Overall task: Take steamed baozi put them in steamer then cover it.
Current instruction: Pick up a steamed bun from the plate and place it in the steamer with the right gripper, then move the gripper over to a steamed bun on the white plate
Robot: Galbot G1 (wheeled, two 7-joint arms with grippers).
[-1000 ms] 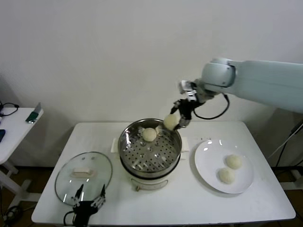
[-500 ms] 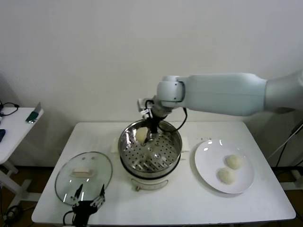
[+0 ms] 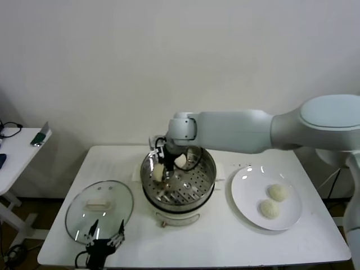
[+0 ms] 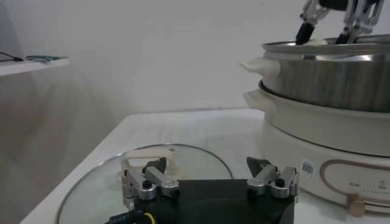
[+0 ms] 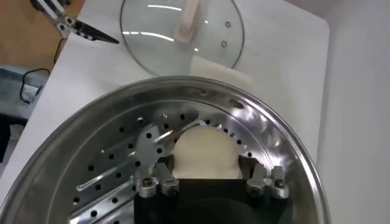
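The steamer [image 3: 178, 194] stands mid-table, a shiny pot with a perforated tray [image 5: 116, 158] on a cream base. My right gripper [image 3: 162, 169] reaches down into its left side and is shut on a cream-white baozi [image 5: 204, 153], low over the tray. A second baozi [image 3: 180, 161] lies at the back of the tray. Two more baozi [image 3: 278, 192] [image 3: 269, 209] lie on the white plate [image 3: 244, 188] to the right. The glass cover [image 3: 99, 209] lies flat on the table left of the steamer. My left gripper [image 3: 104, 235] is open at the cover's near edge.
A side table [image 3: 14, 154] with small items stands at the far left. In the left wrist view the cover [image 4: 146, 173] lies just ahead of my left gripper [image 4: 210, 176], and the steamer [image 4: 329, 85] rises beside it.
My right arm has swung left from behind the steamer's right rim and down into the pot with the baozi. The left arm, cover and plate have not moved.
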